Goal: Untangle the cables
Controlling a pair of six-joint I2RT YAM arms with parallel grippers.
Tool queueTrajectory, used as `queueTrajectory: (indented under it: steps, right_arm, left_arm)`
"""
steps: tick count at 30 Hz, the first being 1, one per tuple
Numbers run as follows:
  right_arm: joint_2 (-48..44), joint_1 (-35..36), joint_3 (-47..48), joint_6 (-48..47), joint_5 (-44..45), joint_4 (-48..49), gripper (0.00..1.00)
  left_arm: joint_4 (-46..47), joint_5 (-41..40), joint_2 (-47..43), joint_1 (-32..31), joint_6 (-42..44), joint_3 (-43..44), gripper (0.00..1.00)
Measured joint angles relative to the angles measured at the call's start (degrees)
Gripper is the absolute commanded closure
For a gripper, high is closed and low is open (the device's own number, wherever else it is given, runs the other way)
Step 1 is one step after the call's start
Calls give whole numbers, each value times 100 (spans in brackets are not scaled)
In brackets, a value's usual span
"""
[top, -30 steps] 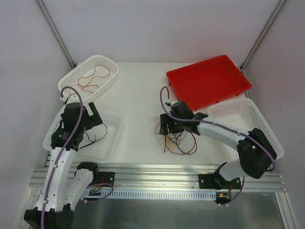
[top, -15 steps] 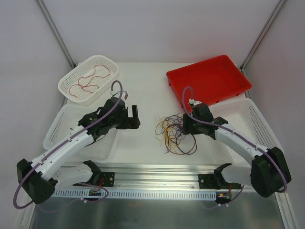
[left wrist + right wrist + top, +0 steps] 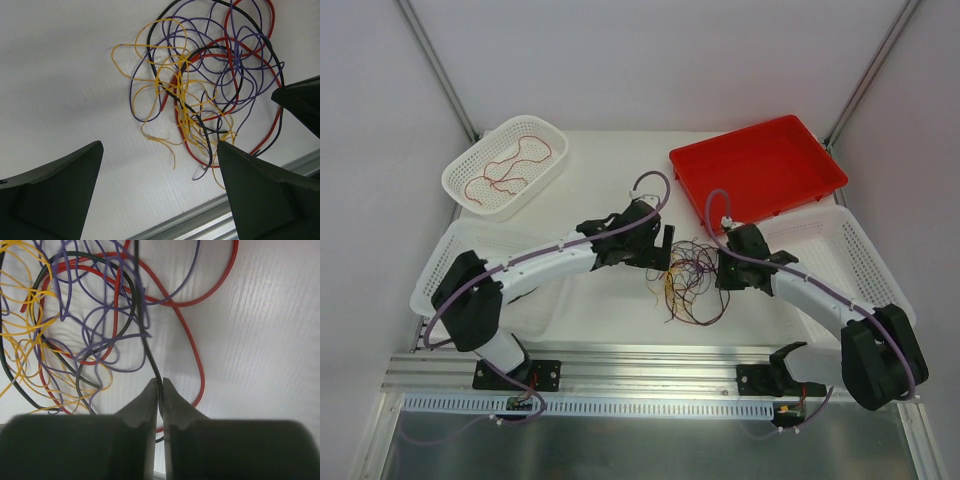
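The cables (image 3: 688, 280) lie in a loose tangle on the white surface (image 3: 610, 190), near its middle and a little toward the near edge, between my two arms. I can make out red, black, yellow and purple strands looped through one another; in the left wrist view the clump (image 3: 182, 65) has its yellow threads bunched on its left side, with the purple and red loops spreading mostly up and to the right of them.

My left gripper (image 3: 665, 245) hangs just beside the left edge of the tangle. Its fingers (image 3: 65, 190) are spread wide, and nothing sits between them; the pile shows in the gap (image 3: 159, 145) beyond the tips.

My right gripper (image 3: 722, 272) is at the right edge of the tangle. In its wrist view the fingers (image 3: 145, 410) are pressed almost together (image 3: 161, 385), pinching a black strand (image 3: 150, 357) that runs from the pile straight down into the narrow slit between the tips. A red loop (image 3: 192, 347) curves past just to the right of them, and I cannot tell whether it touches.

Away from the pile, a single red strand (image 3: 510, 165) lies curled in the far-left basket (image 3: 470, 190). A red tray (image 3: 757, 170) sits at the far right, and white baskets stand at the near left (image 3: 435, 280) and near right (image 3: 860, 250).
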Motion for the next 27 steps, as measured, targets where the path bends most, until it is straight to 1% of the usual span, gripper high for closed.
queueTrajectory:
  steps: [2, 3, 8, 17, 18, 21, 22, 23, 26, 27]
  right_arm:
    - [-129, 0, 0, -28, -15, -61, 99]
    - [-238, 0, 2, -57, -17, -114, 99]
    - [-931, 4, 216, -245, -68, -570, 99]
    - [-1617, 48, 1003, -457, -343, -1287, 99]
    - [-1661, 55, 1102, -461, -387, -1386, 99]
    - [-1788, 70, 1410, -542, -490, -1668, 99]
    - [-1838, 74, 1510, -575, -514, -1757, 99]
    - [-1875, 79, 1598, -612, -520, -1851, 99]
    - [-2020, 81, 1985, -754, -531, -2210, 99]
    - [-2063, 81, 2149, -813, -529, -2330, 99]
  left_arm:
    - [94, 15, 400, -61, -13, 170, 1]
    - [129, 26, 603, -87, -22, 267, 1]
    - [273, 90, 1412, -216, -74, 647, 1]
    - [398, 55, 2116, -369, -83, 1128, 2]
    - [437, 13, 2190, -372, -92, 1143, 3]
    - [446, -179, 2413, -369, -127, 1147, 13]
    - [446, -273, 2483, -367, -133, 1147, 19]
    - [446, -369, 2522, -367, -136, 1147, 23]
    - [476, -651, 2546, -367, -146, 1143, 32]
    - [496, -728, 2553, -367, -144, 1123, 33]
